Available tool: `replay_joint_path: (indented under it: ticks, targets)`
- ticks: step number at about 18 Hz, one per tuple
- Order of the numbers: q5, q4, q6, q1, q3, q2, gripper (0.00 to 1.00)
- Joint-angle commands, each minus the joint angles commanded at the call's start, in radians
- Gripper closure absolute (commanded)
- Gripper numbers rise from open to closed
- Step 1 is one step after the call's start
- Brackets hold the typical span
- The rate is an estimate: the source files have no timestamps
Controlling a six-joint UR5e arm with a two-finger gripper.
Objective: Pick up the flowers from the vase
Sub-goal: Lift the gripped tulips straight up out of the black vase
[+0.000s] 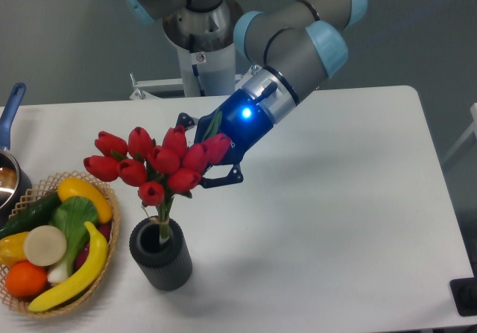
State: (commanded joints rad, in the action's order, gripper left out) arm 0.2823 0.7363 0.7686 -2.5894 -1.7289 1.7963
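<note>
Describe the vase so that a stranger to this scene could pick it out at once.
On the white table, look near the front left, just right of the wicker basket of fruit and vegetables. The vase is the short dark grey ribbed cylinder there. Thin green stems of the red tulips rise from its mouth.

Robotics lab, white table [350, 199], plain grey wall [67, 35], arm pedestal [203, 50] behind

Plain grey wall [67, 27] behind; white table [358, 199] with rounded corners; soft even light.
</note>
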Motion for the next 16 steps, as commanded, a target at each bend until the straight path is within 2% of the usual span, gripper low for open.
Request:
replay_joint_path:
  ticks: [8, 12, 16]
  targets:
    - [-0.017, 0.000, -0.114, -0.023, 0.101, 0.008, 1.00]
    - [-0.022, 0.000, -0.108, -0.047, 0.115, 0.009, 1.00]
    - [0.014, -0.003, -0.043, -0.095, 0.160, 0.012, 1.00]
